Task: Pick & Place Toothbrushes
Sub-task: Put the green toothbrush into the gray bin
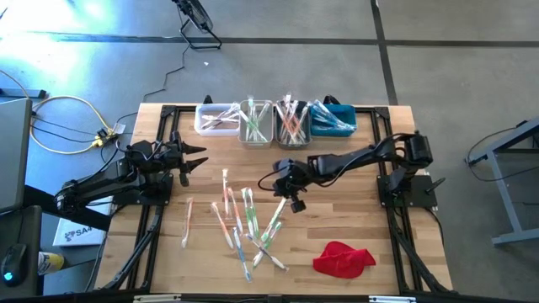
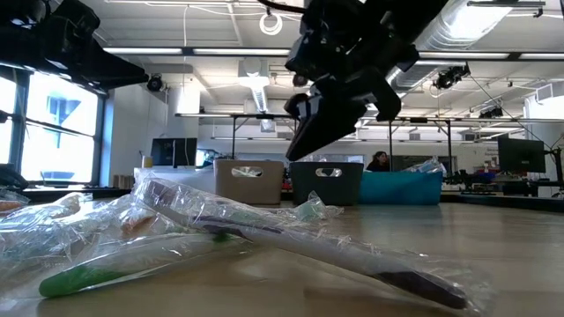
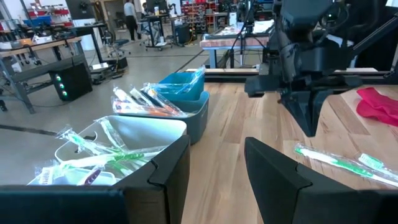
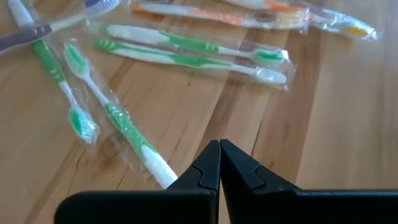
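Note:
Several wrapped toothbrushes (image 1: 244, 220) with green, orange, pink and white handles lie scattered flat on the wooden table (image 1: 354, 219). My right gripper (image 1: 275, 178) hovers shut just above their far right side, slanting down, and its tips (image 4: 219, 148) hang clear over bare wood beside a green and white toothbrush (image 4: 127, 134). In the low view it (image 2: 298, 151) hangs above the pile. My left gripper (image 3: 217, 158) waits open and level at the table's left (image 1: 192, 160), holding nothing.
Four bins stand in a row at the far edge: white (image 1: 216, 119), beige (image 1: 256, 123), grey (image 1: 291, 123) and blue (image 1: 333, 119), each with toothbrushes inside. A red cloth (image 1: 344, 258) lies near the front right. Bare wood lies between the bins and the pile.

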`<state>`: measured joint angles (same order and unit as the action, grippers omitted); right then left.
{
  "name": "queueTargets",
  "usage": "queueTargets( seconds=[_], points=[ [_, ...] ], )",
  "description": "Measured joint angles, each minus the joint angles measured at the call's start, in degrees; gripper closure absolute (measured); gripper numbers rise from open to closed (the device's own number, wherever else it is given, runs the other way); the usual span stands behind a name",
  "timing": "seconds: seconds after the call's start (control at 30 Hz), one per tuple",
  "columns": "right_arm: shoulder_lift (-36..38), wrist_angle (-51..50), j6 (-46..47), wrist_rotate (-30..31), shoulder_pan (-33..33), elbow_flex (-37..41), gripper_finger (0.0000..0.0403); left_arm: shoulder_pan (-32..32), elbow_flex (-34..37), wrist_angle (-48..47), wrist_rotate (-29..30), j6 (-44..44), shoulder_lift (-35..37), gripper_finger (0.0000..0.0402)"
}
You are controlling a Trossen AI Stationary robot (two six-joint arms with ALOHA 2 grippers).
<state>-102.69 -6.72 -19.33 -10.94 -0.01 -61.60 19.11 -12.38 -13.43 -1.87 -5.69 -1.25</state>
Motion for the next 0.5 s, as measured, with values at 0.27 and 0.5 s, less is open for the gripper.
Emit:
queueTargets(
  seconds=[0.27, 0.5],
  points=[
    [-0.07, -0.11, 4.39, 0.17, -0.1, 0.02, 0.0401, -0.01, 0.01, 0.02, -0.02, -0.04, 0.0, 0.0252],
    [-0.05, -9.11, -4.42, -3.06, -0.1, 0.02, 0.0401, 0.0, 0.0, 0.01, 0.0, 0.03, 0.0, 0.0252]
  ],
)
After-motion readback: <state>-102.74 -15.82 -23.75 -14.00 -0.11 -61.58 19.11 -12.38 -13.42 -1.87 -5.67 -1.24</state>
